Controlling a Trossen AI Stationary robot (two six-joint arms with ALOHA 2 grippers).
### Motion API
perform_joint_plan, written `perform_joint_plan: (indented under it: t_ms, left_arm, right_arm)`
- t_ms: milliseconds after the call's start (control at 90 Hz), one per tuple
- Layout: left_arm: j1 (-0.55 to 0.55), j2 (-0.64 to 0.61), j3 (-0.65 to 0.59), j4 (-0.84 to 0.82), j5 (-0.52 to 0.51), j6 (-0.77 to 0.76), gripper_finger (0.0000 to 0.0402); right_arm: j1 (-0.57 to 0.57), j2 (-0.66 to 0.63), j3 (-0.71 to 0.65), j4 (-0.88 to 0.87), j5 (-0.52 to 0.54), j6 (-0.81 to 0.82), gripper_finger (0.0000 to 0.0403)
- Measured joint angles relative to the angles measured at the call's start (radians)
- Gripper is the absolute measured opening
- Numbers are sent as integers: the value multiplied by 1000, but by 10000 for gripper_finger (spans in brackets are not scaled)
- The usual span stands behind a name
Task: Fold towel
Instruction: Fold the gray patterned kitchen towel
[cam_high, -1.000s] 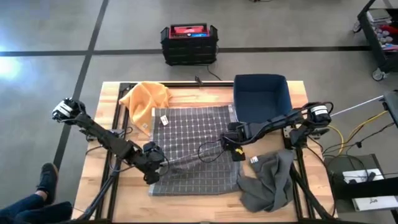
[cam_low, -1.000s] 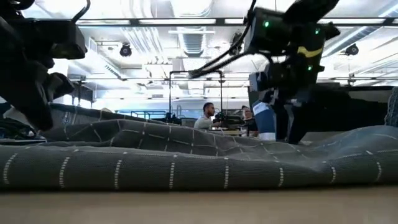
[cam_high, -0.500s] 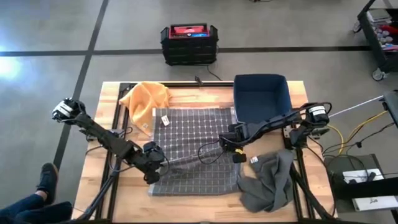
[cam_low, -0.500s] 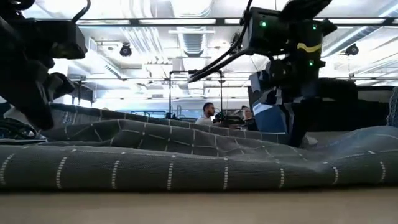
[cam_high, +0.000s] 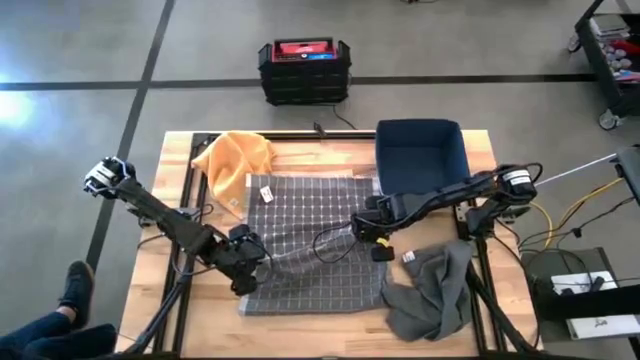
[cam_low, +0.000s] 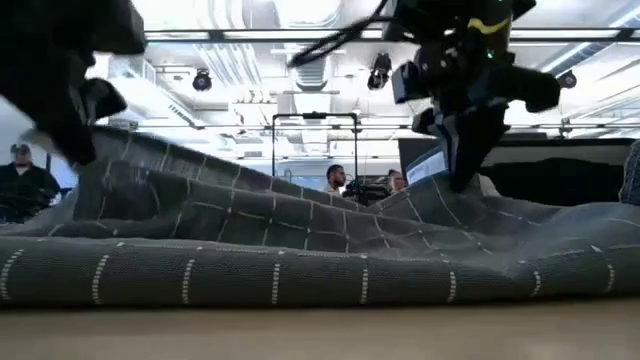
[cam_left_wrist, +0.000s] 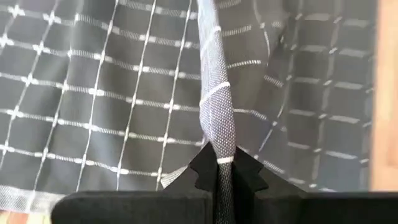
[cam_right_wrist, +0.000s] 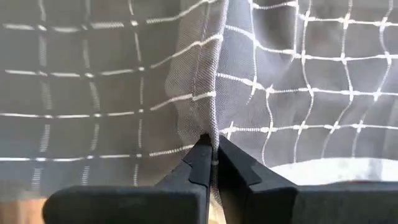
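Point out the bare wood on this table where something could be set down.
Bare table shows between the orange cloth and the blue bin, and along the left edge below the orange cloth. The middle is crowded: both end effectors, left and right, pinch the checked towel, and a plain grey cloth fills the near right corner.
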Motion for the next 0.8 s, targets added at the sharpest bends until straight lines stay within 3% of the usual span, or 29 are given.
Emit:
perform_joint_plan:
  t_ms: [156, 411, 644, 800]
  left_arm:
    - [-74, 0, 58, 1, -1, -29, 0]
    - [-274, 19, 89, 16, -85, -238, 0]
    - [-405, 154, 94, 211, -101, -333, 0]
    - [-449, 278, 188, 226, -100, -351, 0]
  right_arm:
    - [97, -18, 15, -30, 1, 93, 0]
    - [275, -32, 23, -29, 92, 262, 0]
    - [433, -34, 79, -23, 212, 413, 0]
    - [543, -34, 100, 12, 246, 528, 0]
